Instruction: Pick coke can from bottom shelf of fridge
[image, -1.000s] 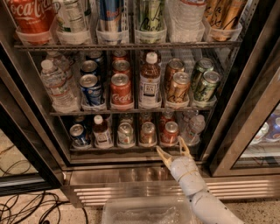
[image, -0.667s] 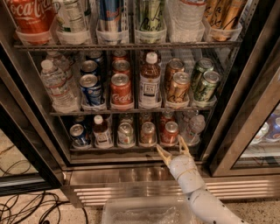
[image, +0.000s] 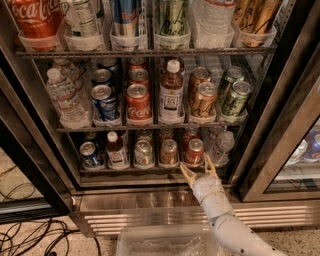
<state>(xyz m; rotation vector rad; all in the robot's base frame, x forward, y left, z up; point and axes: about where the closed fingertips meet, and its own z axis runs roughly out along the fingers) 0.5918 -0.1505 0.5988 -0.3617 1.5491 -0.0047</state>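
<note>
The coke can (image: 194, 152), red with a silver top, stands in a clear tray toward the right of the bottom shelf (image: 125, 170) of the fridge (image: 140, 201). My gripper (image: 196, 165) is open, just in front of and slightly below the can. Its two tan fingers point up at the shelf edge on either side of the can's base. It holds nothing. My white arm comes up from the lower right.
Along the bottom shelf stand a blue can (image: 88, 153), a brown bottle (image: 116, 150), a silver can (image: 143, 152), a brownish can (image: 169, 151) and a water bottle (image: 221, 147). A clear bin (image: 165, 244) sits on the floor. Cables (image: 30, 235) lie at the left.
My gripper has edged slightly forward toward the shelf edge. Nothing else has moved.
</note>
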